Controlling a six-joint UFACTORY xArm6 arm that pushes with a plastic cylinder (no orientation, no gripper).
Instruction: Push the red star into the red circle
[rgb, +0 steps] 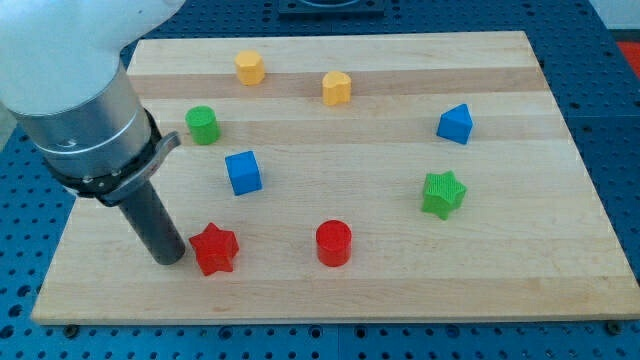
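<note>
Looking for jaws, you will find none: the arm ends in a plain dark rod, so nothing here can stand apart, together or clamped on anything. My tip (169, 260) rests on the board (560, 290) near the view's bottom left, just beside the red star (214, 248) on its left; whether the two touch, you cannot quite tell from this angle.

That placement makes sense to me. The red circle (334, 243) lies to the star's right, on nearly the same line and a little apart, so a tip set on the star's far side from the target is lined up for a straight push toward the view's right. Nothing lies between the two red pieces.

Farther out, the blue cube (243, 172) sits above the star, and the green cylinder (202, 125) beyond it toward the top left. Two yellow blocks (250, 68) (337, 88) lie near the top edge. The green star (443, 193) and blue triangle (455, 123) stand well to the right, clear of the path.

The star's points may make it turn off-line if you push off-centre.
</note>
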